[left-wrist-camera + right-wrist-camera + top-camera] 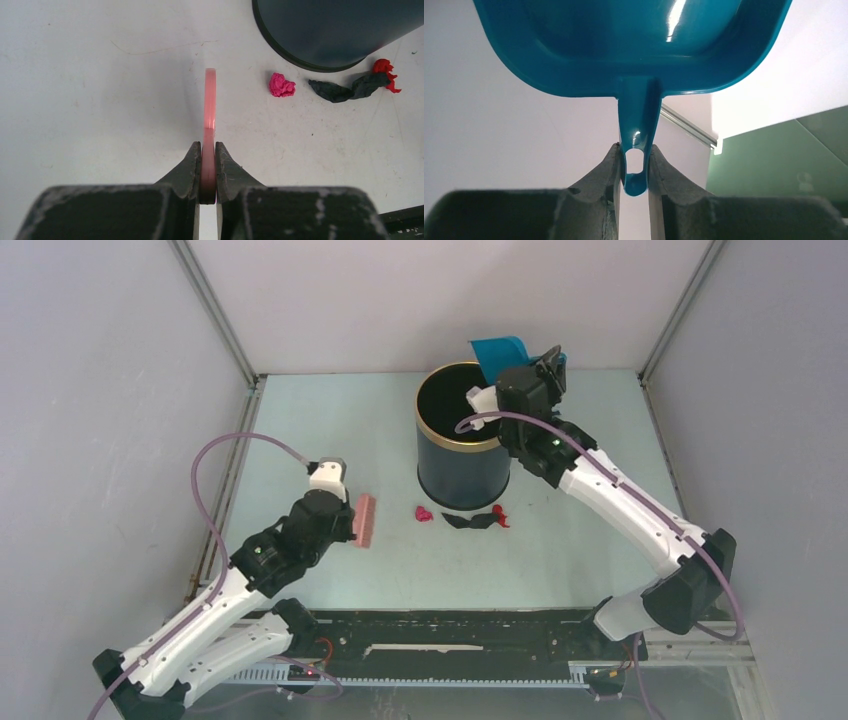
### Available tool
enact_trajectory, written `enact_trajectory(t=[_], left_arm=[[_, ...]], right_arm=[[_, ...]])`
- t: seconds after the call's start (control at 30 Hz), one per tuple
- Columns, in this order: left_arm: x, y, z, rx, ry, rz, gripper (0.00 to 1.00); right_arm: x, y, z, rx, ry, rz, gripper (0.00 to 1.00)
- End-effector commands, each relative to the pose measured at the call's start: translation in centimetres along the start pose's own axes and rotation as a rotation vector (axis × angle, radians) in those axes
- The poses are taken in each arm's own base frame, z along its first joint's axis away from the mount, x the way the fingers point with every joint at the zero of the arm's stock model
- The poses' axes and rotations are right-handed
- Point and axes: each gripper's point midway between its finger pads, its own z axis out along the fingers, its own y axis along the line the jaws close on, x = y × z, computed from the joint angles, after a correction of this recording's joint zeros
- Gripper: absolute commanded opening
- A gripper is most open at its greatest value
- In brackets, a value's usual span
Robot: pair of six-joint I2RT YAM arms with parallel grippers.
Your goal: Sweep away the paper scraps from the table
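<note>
The left tool (208, 150) is gripping the thin handle of the pink plastic hand brush (365, 520), with both jaws pressing flat against the handle's two sides. The brush is sitting low over the left half of the pale light-blue flat desk (330, 420); whether its bristles are touching the surface cannot be told. The right tool (634, 156) is clamping the looped handle end of the blue plastic dustpan (634, 45), one jaw on each side of the loop. It is holding the pan raised in the air at the far right side of the dark cylindrical bin with a gold-coloured rim (462, 465). The bin is standing upright near the middle of the desk with its top open. The small crumpled paper scraps (472, 519) are lying on the desk just in front of the bin's near side. The magenta scrap (281, 85) is lying at the left, apart from the others. The black scrap (345, 90) is stretching out to its right, just beside the bin's base. The red scrap (384, 67) is touching the black scrap's right end. The brush is positioned to the left of the magenta scrap, near it but apart from it. The dustpan is positioned well apart from all three scraps, on the opposite side of the bin.
</note>
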Motion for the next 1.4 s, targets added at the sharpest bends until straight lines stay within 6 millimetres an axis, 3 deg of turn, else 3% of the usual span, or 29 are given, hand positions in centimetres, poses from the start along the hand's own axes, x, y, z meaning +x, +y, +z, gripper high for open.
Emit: enact_trajectory(t=[0.0,0.13,0.27,0.43,0.57,0.7,0.77,0.9,1.07,1.17,1.37], left_arm=[[-1.4,-0.6,-0.1,0.032,-0.058,-0.016,0.00],[-1.5,-1.4,0.3,0.064,-0.050,-0.001,0.00],[-1.9,-2.5,0.8,0.099,-0.030,0.034,0.01],[-2.9,-3.2,1.8,0.056,0.023,0.019,0.01],[-5.2,-3.6,2.0,0.023,-0.046,-0.120,0.00],[-7.6,-3.4,2.6,0.001,-0.174,-0.227,0.00],[-8.2,-2.9,3.5,-0.050,-0.180,-0.230,0.00],[-8.1,-3.3,5.7,-0.094,-0.142,-0.225,0.00],[-7.1,-3.5,7.4,-0.104,-0.150,-0.307,0.00],[-6.3,-4.2,8.4,-0.066,-0.129,-0.323,0.00],[-3.4,-6.8,10.0,0.045,-0.036,-0.395,0.00]], right_arm=[[6.7,-4.1,-3.2,0.112,0.079,0.150,0.00],[9.7,-4.2,-4.6,0.120,0.056,0.309,0.00],[12.6,-2.1,-5.4,0.099,0.035,0.479,0.00],[14.8,4.0,-5.7,-0.011,0.013,0.660,0.00],[14.5,11.8,-5.9,-0.184,-0.008,0.825,0.00],[10.9,19.9,-6.4,-0.396,-0.066,0.930,0.00],[8.1,24.4,-7.1,-0.549,-0.097,0.955,0.00],[3.0,30.4,-9.8,-0.842,-0.187,0.947,0.00],[-0.9,33.9,-13.8,-1.164,-0.296,0.903,0.00],[-2.3,35.9,-15.7,-1.314,-0.315,0.831,0.00],[-3.8,40.0,-15.9,-1.409,-0.241,0.674,0.00]])
